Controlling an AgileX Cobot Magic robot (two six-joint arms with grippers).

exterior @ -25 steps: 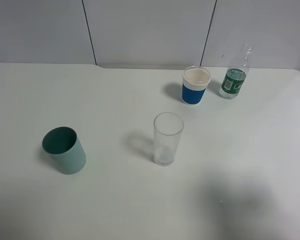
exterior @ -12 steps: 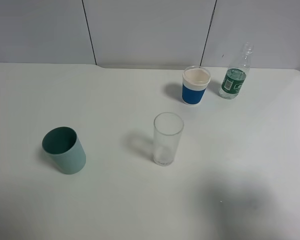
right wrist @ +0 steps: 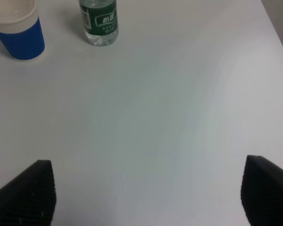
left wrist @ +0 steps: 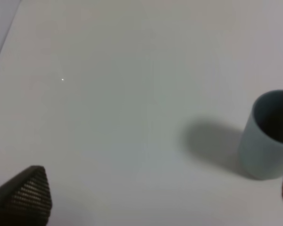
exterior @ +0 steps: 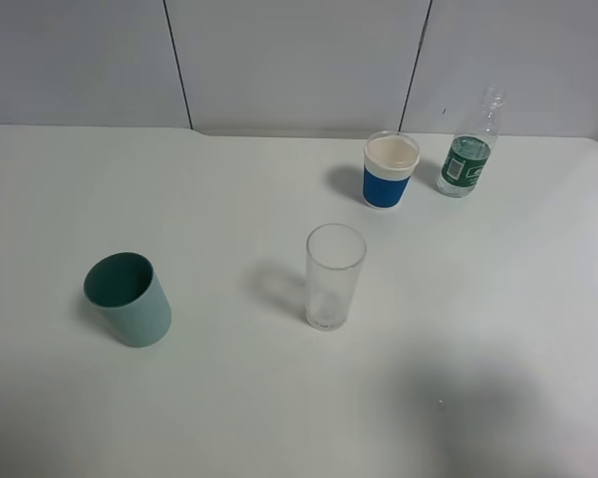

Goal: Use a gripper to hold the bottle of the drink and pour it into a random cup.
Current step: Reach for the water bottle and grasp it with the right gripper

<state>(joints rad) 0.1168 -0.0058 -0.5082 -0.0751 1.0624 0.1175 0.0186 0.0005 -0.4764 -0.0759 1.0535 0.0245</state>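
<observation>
The bottle of the drink, clear with a green label, stands upright at the back right of the white table; its lower part also shows in the right wrist view. The cup, a tall clear glass, stands near the table's middle. My right gripper is open, its fingertips wide apart over bare table, well short of the bottle. My left gripper is open too, with nothing between its fingers. Neither gripper shows in the exterior high view.
A white cup with a blue band stands just left of the bottle and also shows in the right wrist view. A teal cup sits at the front left, close to the left gripper. A panelled wall runs behind the table.
</observation>
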